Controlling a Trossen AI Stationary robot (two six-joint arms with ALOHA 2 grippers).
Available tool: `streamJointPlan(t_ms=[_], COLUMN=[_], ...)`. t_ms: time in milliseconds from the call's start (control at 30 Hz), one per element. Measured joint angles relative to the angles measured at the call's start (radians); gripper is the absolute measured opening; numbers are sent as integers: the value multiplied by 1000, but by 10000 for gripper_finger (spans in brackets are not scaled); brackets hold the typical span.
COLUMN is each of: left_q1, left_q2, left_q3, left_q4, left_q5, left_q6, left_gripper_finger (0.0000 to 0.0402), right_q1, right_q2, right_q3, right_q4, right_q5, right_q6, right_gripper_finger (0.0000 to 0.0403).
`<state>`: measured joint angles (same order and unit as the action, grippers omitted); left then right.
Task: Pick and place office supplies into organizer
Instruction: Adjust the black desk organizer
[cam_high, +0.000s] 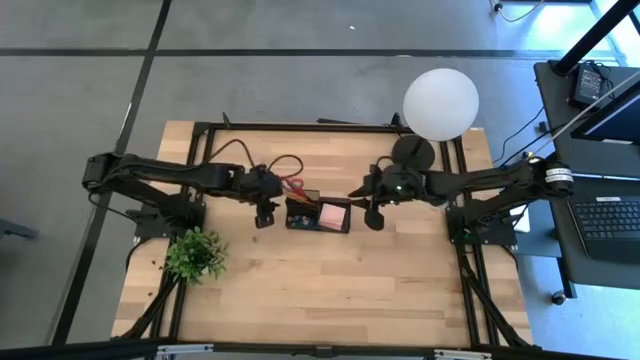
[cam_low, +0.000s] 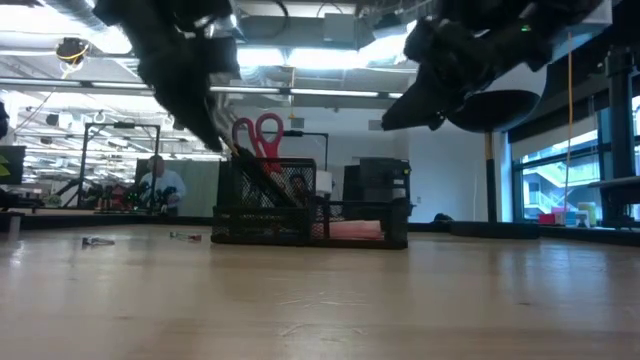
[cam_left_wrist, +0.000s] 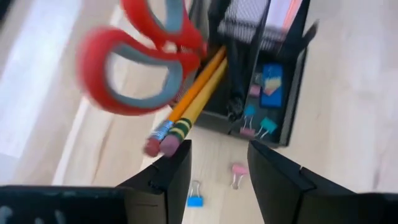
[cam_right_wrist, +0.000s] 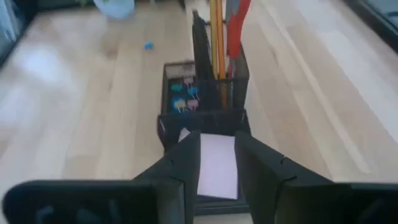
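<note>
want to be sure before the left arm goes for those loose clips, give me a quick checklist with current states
1. left gripper open and empty: ok
2. loose blue clip and pink clip on the table beside the organizer: ok
3. pencils and scissors lean out towards the left gripper, could be bumped: not ok
4. right gripper empty above the pink sticky notes: ok
5. clip compartment has room: ok

Both arms reach inward — left gripper (cam_high: 265, 215) jaws apart, right gripper (cam_high: 374, 216) narrower.
</note>
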<state>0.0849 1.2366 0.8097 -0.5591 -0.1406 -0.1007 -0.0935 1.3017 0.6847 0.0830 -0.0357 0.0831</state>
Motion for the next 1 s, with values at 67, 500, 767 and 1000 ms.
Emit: streamJointPlan(t_ms=[67,500,767,1000], left_q1=[0,0,1,2], left_q2=[-39,-163,-159,-159], left_q3=[1,1,1,1], left_q4=[0,1,2,1], left_q5=[-2,-15,-15,-18], left_q6=[-23,-47,-45,-43], left_gripper_finger=[153,153,154,152], right_q1=[-8,-81,-81,-81], right_q2=[43,247,347,416], right_q3=[43,211,234,236], right_q4=[-37,-162,-164,-158], right_q5=[-3,42,-42,-64], right_q6=[-21,-73,-92,-112], right_gripper_finger=[116,282,272,235])
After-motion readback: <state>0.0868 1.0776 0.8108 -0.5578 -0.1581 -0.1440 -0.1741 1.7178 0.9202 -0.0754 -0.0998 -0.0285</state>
